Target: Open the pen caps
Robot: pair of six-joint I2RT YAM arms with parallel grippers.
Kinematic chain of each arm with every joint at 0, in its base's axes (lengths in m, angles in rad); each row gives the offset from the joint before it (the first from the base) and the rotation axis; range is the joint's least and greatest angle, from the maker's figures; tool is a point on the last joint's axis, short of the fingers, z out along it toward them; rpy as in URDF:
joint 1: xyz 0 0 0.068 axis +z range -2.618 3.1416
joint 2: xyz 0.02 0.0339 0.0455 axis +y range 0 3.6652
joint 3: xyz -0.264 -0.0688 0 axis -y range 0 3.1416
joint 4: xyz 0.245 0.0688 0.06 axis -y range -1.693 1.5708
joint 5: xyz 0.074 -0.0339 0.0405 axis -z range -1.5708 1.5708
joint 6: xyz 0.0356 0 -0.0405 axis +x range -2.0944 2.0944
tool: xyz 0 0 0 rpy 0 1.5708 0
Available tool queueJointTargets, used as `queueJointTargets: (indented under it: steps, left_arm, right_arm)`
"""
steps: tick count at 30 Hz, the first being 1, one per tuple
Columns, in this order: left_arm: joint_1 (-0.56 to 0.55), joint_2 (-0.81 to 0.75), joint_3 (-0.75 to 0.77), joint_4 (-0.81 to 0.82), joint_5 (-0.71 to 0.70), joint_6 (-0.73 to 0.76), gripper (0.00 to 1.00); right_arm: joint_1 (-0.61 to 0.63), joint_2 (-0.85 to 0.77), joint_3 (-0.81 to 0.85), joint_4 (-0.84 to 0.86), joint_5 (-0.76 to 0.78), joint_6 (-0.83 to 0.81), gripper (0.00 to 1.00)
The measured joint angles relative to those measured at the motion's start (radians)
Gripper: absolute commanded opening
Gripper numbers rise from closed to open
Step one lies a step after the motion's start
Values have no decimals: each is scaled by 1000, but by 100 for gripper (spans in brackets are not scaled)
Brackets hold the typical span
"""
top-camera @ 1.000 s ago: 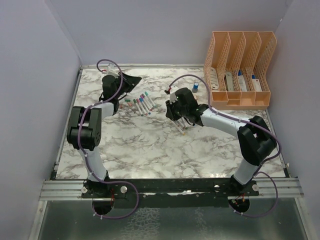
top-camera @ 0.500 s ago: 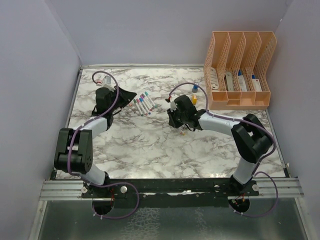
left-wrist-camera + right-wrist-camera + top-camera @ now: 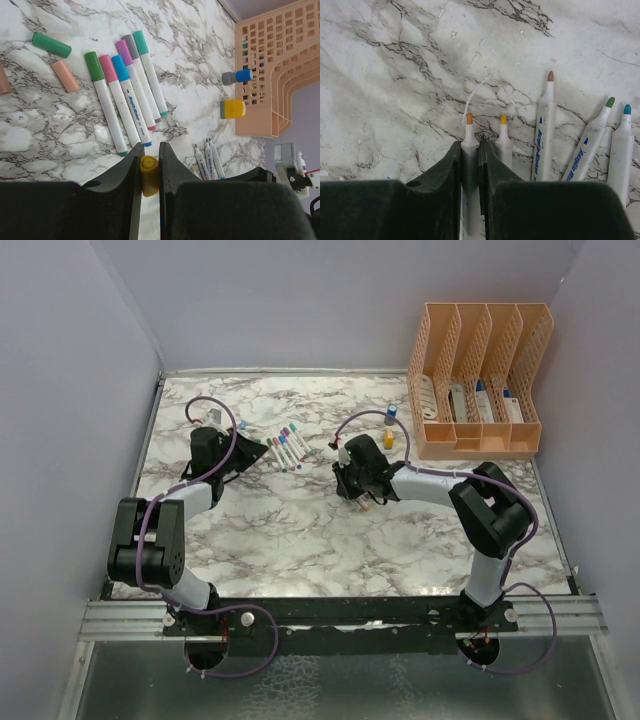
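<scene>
orange-tipped pen (image 3: 469, 136): barrel hidden by jaws | yellow cap (image 3: 148, 171): base hidden

The cap (image 3: 149, 175) is yellow, the pen (image 3: 469, 136) orange-tipped, the table (image 3: 300, 530) grey-veined marble.

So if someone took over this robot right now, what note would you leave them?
The left fingers are shut on a yellow cap. The right fingers are shut on an orange-tipped pen, cap off.
Done: four more uncapped pens lie beside it; loose caps lie near the capped row.
Left: six capped pens, side by side; set this cap down first.
</scene>
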Motion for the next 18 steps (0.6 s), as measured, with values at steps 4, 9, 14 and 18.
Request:
queueJointTargets:
  steps: [4,9,14,18]
  left_arm:
    - [3,23,0,0,0,5,0]
    - [11,48,-7,-2,0,10,0]
    - [29,81,-8,-2,-10,16,0]
    - [46,121,-8,-2,-18,20,0]
  right_arm:
    - [0,2,2,1,0,1,26]
    - [1,2,4,1,0,4,36]
    - [0,2,6,4,0,8,42]
    - [1,2,41,3,-1,9,52]
